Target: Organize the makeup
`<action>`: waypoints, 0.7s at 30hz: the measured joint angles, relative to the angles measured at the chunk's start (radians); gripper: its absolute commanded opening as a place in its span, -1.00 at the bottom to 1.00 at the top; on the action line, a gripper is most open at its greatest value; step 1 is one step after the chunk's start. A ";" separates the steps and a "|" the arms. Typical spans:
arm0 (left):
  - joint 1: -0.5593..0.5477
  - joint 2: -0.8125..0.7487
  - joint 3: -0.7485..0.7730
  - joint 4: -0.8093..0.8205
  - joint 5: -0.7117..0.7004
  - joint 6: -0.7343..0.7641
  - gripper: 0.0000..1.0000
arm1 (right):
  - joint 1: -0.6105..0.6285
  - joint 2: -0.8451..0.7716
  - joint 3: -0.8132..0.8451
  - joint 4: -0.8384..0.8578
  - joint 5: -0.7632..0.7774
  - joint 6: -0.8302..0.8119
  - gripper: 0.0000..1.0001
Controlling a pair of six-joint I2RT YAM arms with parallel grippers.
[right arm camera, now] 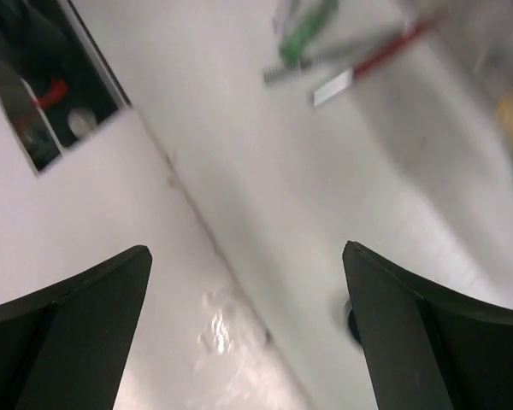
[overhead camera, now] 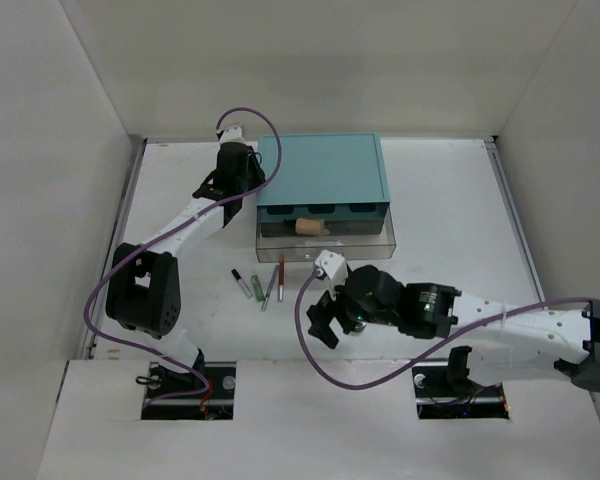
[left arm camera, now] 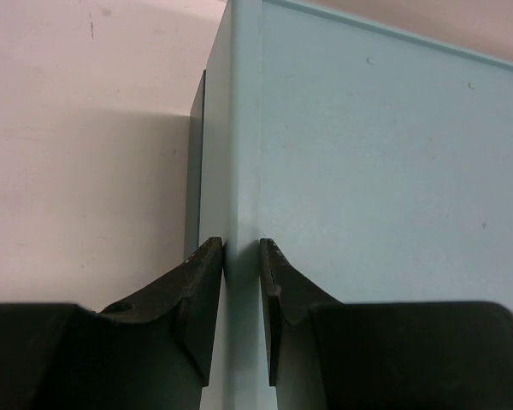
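Left claw (left arm camera: pixel 241 256) pinching teal box (left arm camera: pixel 368 171) corner | right claw (right arm camera: pixel 246 249) spread wide, empty | likely step: pickup of red pencil (overhead camera: pixel 280 278) at 10 o'clock | next: descend, close on it

The teal box (overhead camera: pixel 322 170) stands at the far middle of the white bench (overhead camera: pixel 450 220). Its clear drawer (overhead camera: pixel 375 240) is pulled out toward the near edge. White walls (overhead camera: pixel 50 150) enclose the bench.

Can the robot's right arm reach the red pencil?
Probably yes. The right arm holds its jaws open close to the red pencil, with only bare table between them.
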 measured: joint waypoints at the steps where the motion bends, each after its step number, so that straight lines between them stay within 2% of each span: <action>1: 0.000 0.000 0.000 0.000 0.000 0.000 -0.78 | 0.018 0.000 -0.029 -0.029 0.011 0.051 1.00; 6: 0.005 0.000 0.000 0.000 0.007 0.000 -0.78 | 0.016 0.001 -0.158 -0.209 0.122 0.325 1.00; 9: 0.004 0.000 0.000 0.000 0.007 0.000 -0.78 | -0.025 0.006 -0.209 -0.238 0.158 0.429 1.00; 17: 0.004 0.000 0.000 0.000 0.008 0.000 -0.78 | -0.105 0.140 -0.258 -0.158 0.180 0.510 0.99; 20: 0.004 0.000 0.000 0.000 0.008 0.000 -0.78 | -0.132 0.235 -0.246 -0.121 0.185 0.507 0.53; 21: 0.004 0.000 -0.001 0.001 0.008 0.000 -0.78 | -0.140 0.265 -0.238 -0.115 0.192 0.505 0.26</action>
